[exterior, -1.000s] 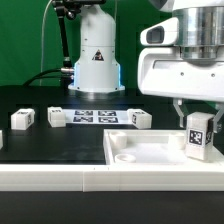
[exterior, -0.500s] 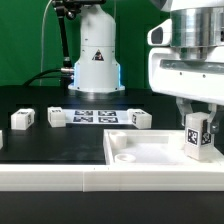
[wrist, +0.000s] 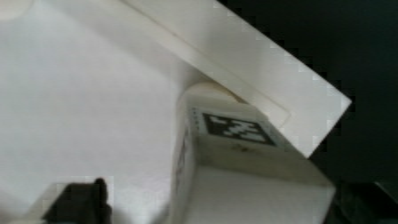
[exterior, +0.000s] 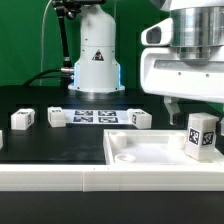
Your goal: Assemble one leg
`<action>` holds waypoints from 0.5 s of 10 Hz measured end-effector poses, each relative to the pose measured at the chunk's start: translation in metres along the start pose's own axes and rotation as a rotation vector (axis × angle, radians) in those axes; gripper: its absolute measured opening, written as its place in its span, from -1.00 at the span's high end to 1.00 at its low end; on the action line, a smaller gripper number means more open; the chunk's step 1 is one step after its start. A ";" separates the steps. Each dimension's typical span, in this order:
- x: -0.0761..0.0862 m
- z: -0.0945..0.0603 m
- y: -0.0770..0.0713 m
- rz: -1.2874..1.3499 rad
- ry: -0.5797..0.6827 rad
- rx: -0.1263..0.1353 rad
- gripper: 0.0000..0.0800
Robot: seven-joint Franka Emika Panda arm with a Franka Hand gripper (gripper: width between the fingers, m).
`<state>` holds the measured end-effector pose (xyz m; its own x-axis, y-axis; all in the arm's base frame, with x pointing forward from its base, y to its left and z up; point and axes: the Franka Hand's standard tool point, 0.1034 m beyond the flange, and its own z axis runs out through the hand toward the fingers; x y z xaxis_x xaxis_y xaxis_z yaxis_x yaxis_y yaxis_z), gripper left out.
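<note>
One leg (exterior: 200, 135), a chunky white peg with a square tag, stands upright at the near right corner of the large white panel (exterior: 140, 152). My gripper (exterior: 197, 108) is just above it, open, its left finger (exterior: 170, 105) clear of the leg. In the wrist view the leg (wrist: 240, 150) rises between my dark fingers (wrist: 80, 200) with a gap beside it, over the panel (wrist: 89, 90). My gripper (wrist: 222, 205) holds nothing. Three more legs lie on the black table: two on the exterior view's left (exterior: 22, 119) (exterior: 56, 117) and one near the middle (exterior: 140, 118).
The marker board (exterior: 95, 116) lies flat between the loose legs. The robot's white base (exterior: 97, 60) stands behind it. A white ledge (exterior: 60, 178) runs along the table's front edge.
My gripper has let go of the leg; its fingers have spread. The leg stays standing on the panel corner.
</note>
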<state>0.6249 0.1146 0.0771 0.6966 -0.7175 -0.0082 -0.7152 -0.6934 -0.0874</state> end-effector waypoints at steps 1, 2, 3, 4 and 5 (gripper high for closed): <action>-0.001 -0.001 -0.001 -0.102 -0.007 -0.007 -0.60; -0.002 -0.001 -0.001 -0.202 -0.008 -0.016 -0.62; -0.001 -0.002 -0.001 -0.299 -0.008 -0.018 -0.62; -0.001 -0.001 -0.001 -0.385 -0.009 -0.018 -0.62; -0.002 -0.001 -0.002 -0.454 -0.005 -0.021 -0.62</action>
<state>0.6248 0.1173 0.0781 0.9401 -0.3402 0.0215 -0.3383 -0.9390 -0.0626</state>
